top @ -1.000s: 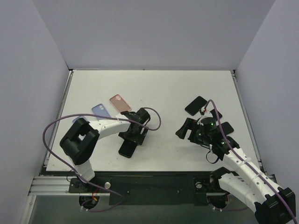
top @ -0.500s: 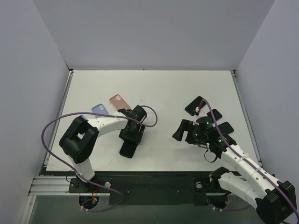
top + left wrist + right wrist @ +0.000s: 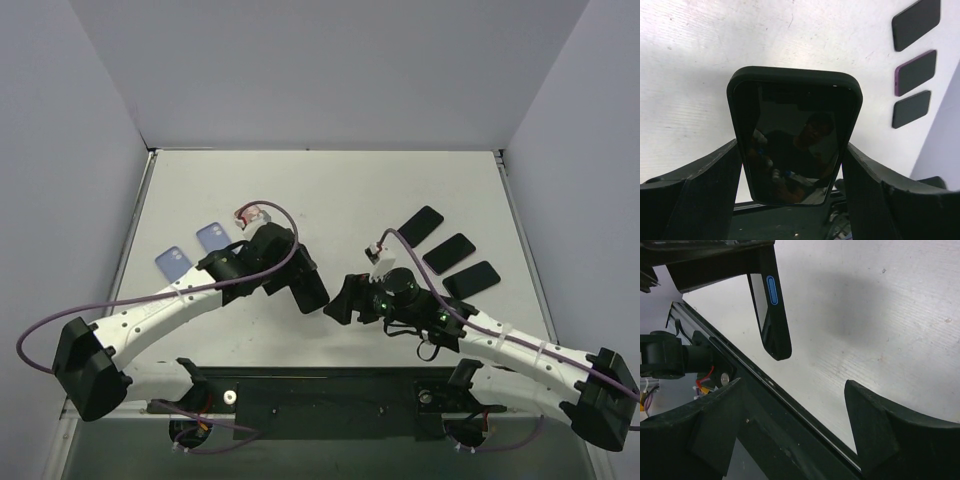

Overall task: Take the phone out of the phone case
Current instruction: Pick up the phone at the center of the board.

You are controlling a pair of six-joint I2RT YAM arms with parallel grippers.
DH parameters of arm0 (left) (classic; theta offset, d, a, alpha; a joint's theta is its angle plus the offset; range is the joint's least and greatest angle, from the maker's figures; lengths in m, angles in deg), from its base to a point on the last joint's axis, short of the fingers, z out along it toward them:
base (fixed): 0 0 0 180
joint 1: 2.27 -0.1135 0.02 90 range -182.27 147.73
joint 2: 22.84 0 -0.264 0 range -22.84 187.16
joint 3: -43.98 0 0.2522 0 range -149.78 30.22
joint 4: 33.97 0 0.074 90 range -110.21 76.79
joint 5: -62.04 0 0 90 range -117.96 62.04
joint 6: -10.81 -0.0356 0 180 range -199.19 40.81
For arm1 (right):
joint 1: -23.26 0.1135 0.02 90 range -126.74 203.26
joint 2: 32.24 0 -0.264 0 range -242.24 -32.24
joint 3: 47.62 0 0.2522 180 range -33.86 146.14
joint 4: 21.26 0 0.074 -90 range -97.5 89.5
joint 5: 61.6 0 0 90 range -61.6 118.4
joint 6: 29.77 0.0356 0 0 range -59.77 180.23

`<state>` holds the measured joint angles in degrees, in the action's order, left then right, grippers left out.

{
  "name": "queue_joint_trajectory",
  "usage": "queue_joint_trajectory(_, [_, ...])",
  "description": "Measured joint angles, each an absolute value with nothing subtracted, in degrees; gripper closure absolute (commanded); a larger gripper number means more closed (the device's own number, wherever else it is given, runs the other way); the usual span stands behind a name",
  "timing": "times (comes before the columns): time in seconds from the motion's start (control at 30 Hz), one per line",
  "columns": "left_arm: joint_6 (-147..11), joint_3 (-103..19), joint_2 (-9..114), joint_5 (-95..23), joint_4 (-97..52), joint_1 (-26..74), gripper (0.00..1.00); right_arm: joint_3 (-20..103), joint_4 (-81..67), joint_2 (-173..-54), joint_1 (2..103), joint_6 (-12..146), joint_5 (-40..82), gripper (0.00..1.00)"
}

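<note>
A phone [image 3: 795, 140] with a dark glossy screen sits inside a black phone case [image 3: 790, 75]. My left gripper [image 3: 791, 147] is shut on the case's two long sides and holds it in the air, screen toward the wrist camera. From above, the held phone [image 3: 312, 288] hangs over the table's front middle. In the right wrist view the case [image 3: 774, 315] shows edge-on, with a blue side button, above its shadow on the table. My right gripper [image 3: 795, 382] stands open and empty just right of it, also seen from above [image 3: 343, 300].
Three dark phones [image 3: 420, 225] [image 3: 449, 252] [image 3: 472, 279] lie in a row at the right. Two blue cases [image 3: 212, 238] [image 3: 174, 264] lie at the left, beside the left arm. The table's front rail [image 3: 790, 405] runs under the right gripper.
The left gripper has lifted the cased phone off the table and carried it right, toward the centre. The right gripper has swung left, away from the three phones, to meet it.
</note>
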<state>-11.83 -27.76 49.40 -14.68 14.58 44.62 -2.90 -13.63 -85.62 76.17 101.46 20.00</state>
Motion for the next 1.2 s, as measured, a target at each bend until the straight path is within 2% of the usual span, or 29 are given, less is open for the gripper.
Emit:
queue_joint_trajectory(0.17, [-7.29, -26.88, 48.92, -15.4, 12.98, 44.69, 1.0, -2.64, -17.76, -90.69, 76.19, 102.29, 19.15, 0.34])
queue_joint_trajectory(0.33, [-5.34, -26.21, 47.85, -17.41, 11.87, 45.74, 1.0, -0.36, -19.71, -95.48, 76.19, 102.73, 18.14, 0.51])
queue_joint_trajectory(0.37, [-5.04, -25.99, 47.26, -17.83, 11.36, 45.83, 1.0, 0.34, -20.04, -96.14, 76.19, 102.64, 17.94, 0.64])
queue_joint_trajectory(0.4, [-4.75, -25.7, 46.52, -18.2, 10.75, 46.02, 1.0, 1.04, -20.3, -96.57, 76.19, 102.55, 17.75, 0.82])
queue_joint_trajectory(0.47, [-4.4, -25.31, 45.01, -19.14, 9.59, 46.07, 1.0, 2.19, -20.8, -96.95, 76.19, 102.14, 16.96, 1.0])
queue_joint_trajectory(0.53, [-4.45, -24.65, 43.94, -19.2, 8.41, 45.98, 0.67, 3.33, -21.87, -96.86, 76.23, 102.33, 15.5, 1.0])
queue_joint_trajectory(0.57, [-4.6, -24.46, 43.28, -19.29, 8.17, 45.83, 0.32, 3.59, -21.83, -96.84, 76.36, 102.25, 15.47, 1.0])
queue_joint_trajectory(0.6, [-4.88, -24.41, 42.63, -19.03, 8.24, 45.78, 0.17, 3.59, -22.13, -96.73, 76.34, 102.29, 15.04, 1.0])
queue_joint_trajectory(0.73, [-5.93, -24.17, 39.17, -18.24, 8.28, 46.29, 0.16, 1.38, -25.41, -93.54, 76.34, 103.54, 14.36, 1.0])
queue_joint_trajectory(0.83, [-6.59, -21.4, 32.07, -16.65, 6.12, 47.4, 0.15, -1.78, -29.61, -89.43, 75.42, 107.36, 12.46, 1.0])
queue_joint_trajectory(1.03, [-7.35, -9.38, 14.3, -13.15, -10.17, 46.64, 0.14, -5.54, -30.86, -83.33, 69.43, 116.78, 9.05, 1.0])
queue_joint_trajectory(1.2, [-7.99, -6.49, 15.33, -15.23, -19.24, 46.57, 0.14, -5.41, -31.25, -78.1, 69.04, 120.76, 4.98, 1.0])
